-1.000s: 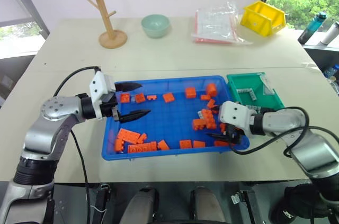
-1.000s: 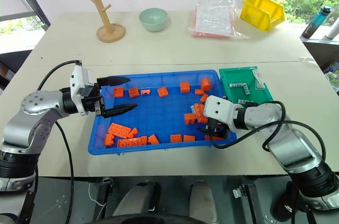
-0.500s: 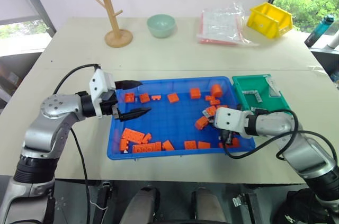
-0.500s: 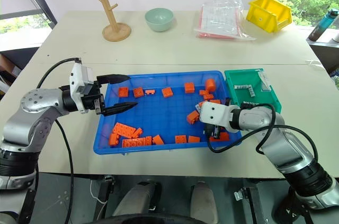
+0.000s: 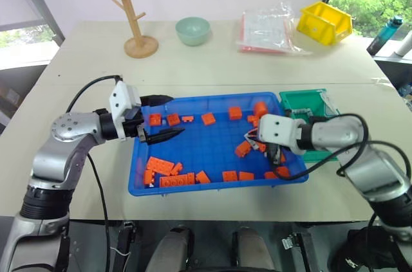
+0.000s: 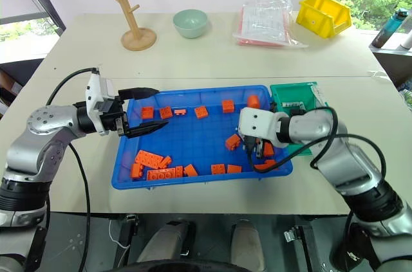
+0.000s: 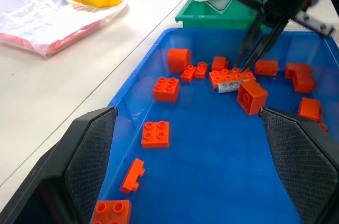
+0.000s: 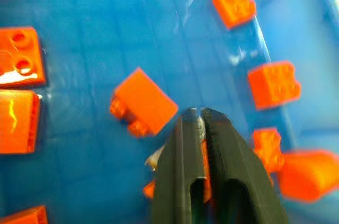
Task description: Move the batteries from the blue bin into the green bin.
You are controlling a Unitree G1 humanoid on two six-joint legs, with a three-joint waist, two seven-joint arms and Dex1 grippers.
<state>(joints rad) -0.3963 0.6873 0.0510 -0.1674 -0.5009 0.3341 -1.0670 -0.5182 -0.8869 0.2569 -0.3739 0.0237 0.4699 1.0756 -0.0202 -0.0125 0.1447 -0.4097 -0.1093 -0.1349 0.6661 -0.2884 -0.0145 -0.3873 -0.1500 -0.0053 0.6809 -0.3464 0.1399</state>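
Your wide shallow blue plastic bin [image 5: 193, 185] holds scattered orange toy bricks [image 5: 161, 166] and one small silver battery [image 7: 229, 87]. The right gripper [image 8: 201, 114] hovers above it, fingertips together, gripping nothing. The left gripper [image 5: 168, 117] is spread, empty.

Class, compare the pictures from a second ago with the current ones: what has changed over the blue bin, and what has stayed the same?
The right gripper rose from the bricks at the blue bin's near right corner towards its middle, fingers together, apparently empty. A battery lies beside the bricks below it. The left gripper stayed open at the bin's left end; the green bin kept its place.
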